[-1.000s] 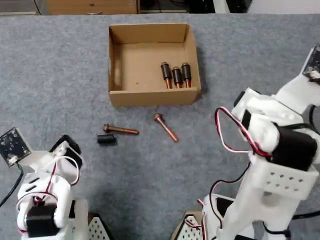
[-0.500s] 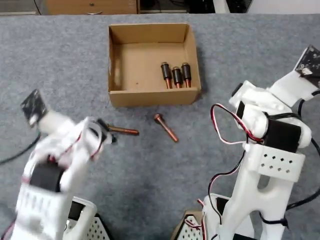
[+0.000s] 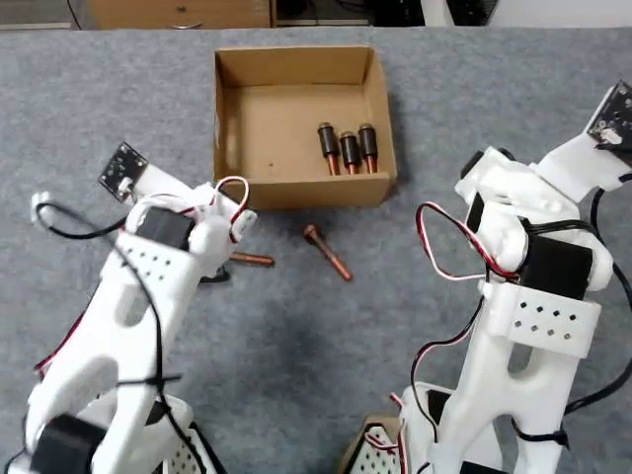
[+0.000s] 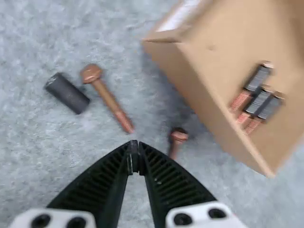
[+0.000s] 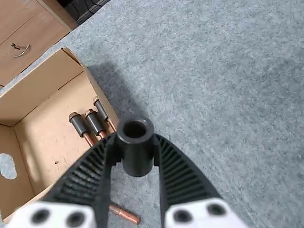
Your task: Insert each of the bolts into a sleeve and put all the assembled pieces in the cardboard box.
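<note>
The left arm point(image 3: 148, 267) has swung up from the lower left corner of the high view toward the middle, and it now leans over the spot just below the cardboard box point(image 3: 306, 193), while the right arm point(image 3: 533, 267) has barely shifted at the right edge. The left gripper point(image 4: 134, 156) has its fingers pressed together with nothing between them, above the grey table cover point(image 3: 494, 99). Beyond its tips lie a loose sleeve point(image 4: 67, 93), a copper bolt point(image 4: 107, 97) just beside it and not touching, and a second bolt point(image 4: 175, 140) nearer the box wall point(image 4: 213, 71). In the high view the first bolt point(image 3: 252, 259) pokes out from under the left arm, left of centre, and the second bolt point(image 3: 327, 252) lies aslant at the centre, just below the box front. The right gripper point(image 5: 135, 145) clamps a black sleeve point(image 5: 136, 159) upright between its fingers, open end up. Three assembled pieces point(image 3: 348, 148) lie side by side in the right part of the box, near its front wall, and they appear again past the held sleeve point(image 5: 88, 123).
</note>
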